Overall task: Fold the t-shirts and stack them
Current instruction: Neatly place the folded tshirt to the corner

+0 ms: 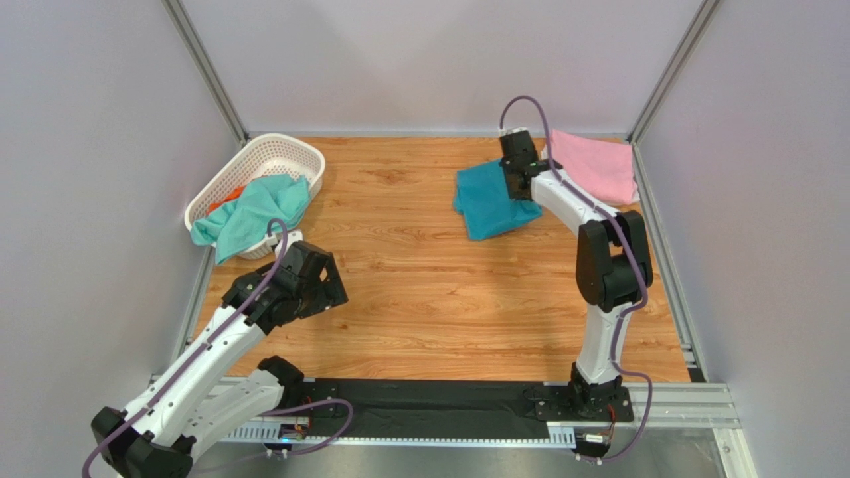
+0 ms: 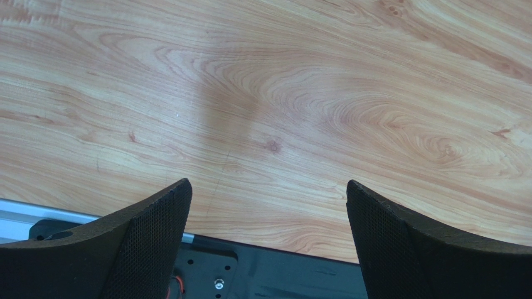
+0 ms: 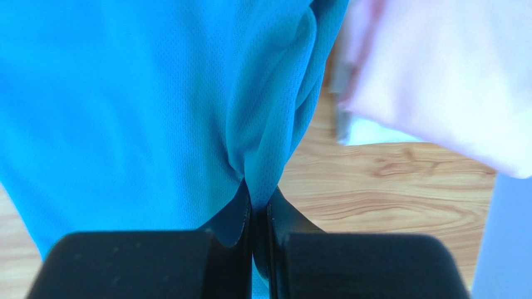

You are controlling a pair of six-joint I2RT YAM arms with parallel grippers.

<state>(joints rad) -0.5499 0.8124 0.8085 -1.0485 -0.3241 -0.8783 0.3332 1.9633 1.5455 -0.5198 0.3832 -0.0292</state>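
Observation:
A folded teal-blue t-shirt (image 1: 489, 202) is held up over the wooden table at the back right. My right gripper (image 1: 519, 184) is shut on a pinch of its right edge; the right wrist view shows the blue cloth (image 3: 125, 106) bunched between the closed fingertips (image 3: 258, 194). A folded pink t-shirt (image 1: 597, 164) lies just right of it, also in the right wrist view (image 3: 437, 81), with a white layer under it. A mint-green t-shirt (image 1: 254, 212) hangs out of the basket, with an orange one (image 1: 227, 197) beneath. My left gripper (image 2: 268, 190) is open and empty above bare wood at the near left.
The white lattice basket (image 1: 279, 154) stands at the back left corner. Grey walls and metal frame posts close in the table on three sides. A black base plate (image 1: 419, 403) and metal rail run along the near edge.

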